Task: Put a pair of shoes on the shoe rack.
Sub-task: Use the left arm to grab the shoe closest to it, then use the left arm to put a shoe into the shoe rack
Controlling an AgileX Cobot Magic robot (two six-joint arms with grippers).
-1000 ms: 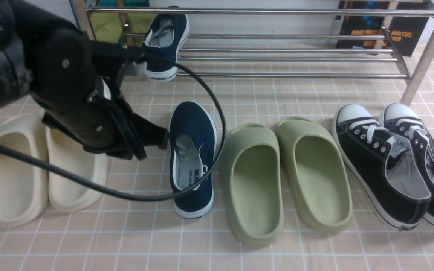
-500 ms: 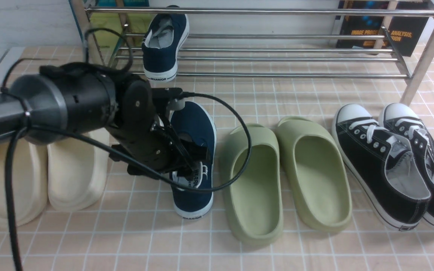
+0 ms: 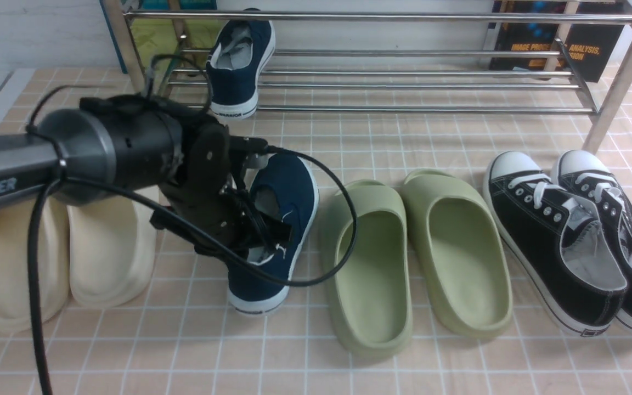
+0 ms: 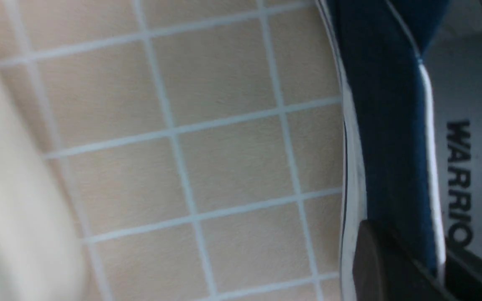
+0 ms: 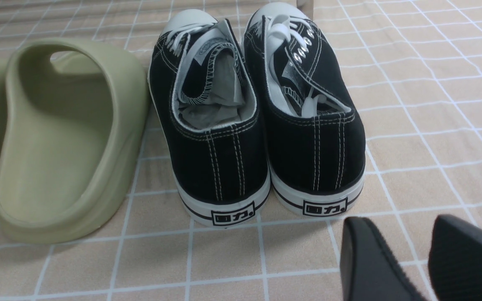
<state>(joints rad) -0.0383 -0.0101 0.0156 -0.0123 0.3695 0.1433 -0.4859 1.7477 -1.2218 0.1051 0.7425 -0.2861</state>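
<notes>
One navy slip-on shoe (image 3: 286,192) sits tilted on the tiled floor, its heel swung to the left. My left gripper (image 3: 264,227) is shut on its left side wall, one finger outside and one inside. In the left wrist view my left gripper (image 4: 421,259) clamps the navy wall (image 4: 387,125), beside the insole printed WARRIOR (image 4: 462,175). The other navy shoe (image 3: 239,66) lies toe-up on the lower bars of the silver shoe rack (image 3: 404,54), at its left end. My right gripper (image 5: 408,246) is open and empty just above the floor, near the heels of the black sneakers.
Two green foam slippers (image 3: 371,263) lie right of the held shoe. Two cream slippers (image 3: 107,241) lie left of it, partly under my left arm. Black lace-up sneakers (image 3: 557,241) stand at the right, also in the right wrist view (image 5: 262,125). A book (image 3: 557,49) leans behind the rack.
My left arm came down to the navy shoe and now holds its side wall. The shoe has tipped, and its heel has shifted left.
</notes>
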